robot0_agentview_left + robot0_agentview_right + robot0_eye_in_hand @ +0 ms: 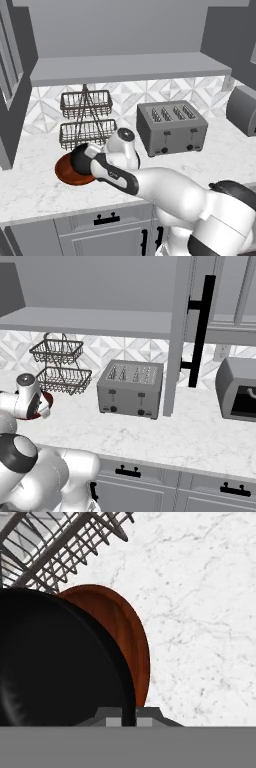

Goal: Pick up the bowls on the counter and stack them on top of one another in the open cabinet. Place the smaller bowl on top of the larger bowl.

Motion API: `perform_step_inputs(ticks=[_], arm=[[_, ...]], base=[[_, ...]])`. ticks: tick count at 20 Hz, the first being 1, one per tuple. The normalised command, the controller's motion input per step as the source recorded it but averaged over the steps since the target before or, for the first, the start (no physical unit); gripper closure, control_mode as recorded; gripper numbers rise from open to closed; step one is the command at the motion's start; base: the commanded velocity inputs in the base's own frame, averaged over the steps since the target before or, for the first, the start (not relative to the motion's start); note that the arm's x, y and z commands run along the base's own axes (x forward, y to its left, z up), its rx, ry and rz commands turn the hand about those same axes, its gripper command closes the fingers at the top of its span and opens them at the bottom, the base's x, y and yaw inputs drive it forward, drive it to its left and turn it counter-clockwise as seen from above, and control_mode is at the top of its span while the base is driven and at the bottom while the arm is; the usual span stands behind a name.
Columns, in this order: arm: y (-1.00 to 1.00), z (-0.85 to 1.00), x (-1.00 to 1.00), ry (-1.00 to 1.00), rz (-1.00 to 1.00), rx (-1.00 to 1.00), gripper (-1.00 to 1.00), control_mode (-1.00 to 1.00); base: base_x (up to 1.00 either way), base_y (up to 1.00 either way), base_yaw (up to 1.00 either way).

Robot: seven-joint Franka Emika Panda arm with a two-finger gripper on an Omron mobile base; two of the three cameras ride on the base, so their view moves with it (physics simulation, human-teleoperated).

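Left base view: the arm reaches to about 9 o'clock over the counter (40, 195); the wooden bowl (65, 172) lies at 6 o'clock of the wire baskets (86, 117).

Right base view: the wooden bowl's red rim peeks beside the wrist; toaster (131, 388) at centre.

Hand view: the claw (129, 716) pinches the black bowl (55, 662) by its rim; the wooden bowl sits behind at 2 o'clock.

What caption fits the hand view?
Gripper pinching the black bowl's rim, wooden bowl behind, on the counter.
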Motion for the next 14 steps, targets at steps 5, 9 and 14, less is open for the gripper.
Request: perform_step_inputs(ticks=[5, 9, 14], arm=[[0.24, -0.30, -0.01, 0.08, 0.00, 0.00, 1.00, -1.00], [0.32, -0.06, 0.09, 0.15, 0.00, 0.00, 1.00, -1.00], [0.23, -0.06, 0.16, 0.11, 0.00, 0.00, 1.00, -1.00]], base=[[0.00, 0.00, 0.00], [0.00, 0.00, 0.00], [0.00, 0.00, 0.00]])
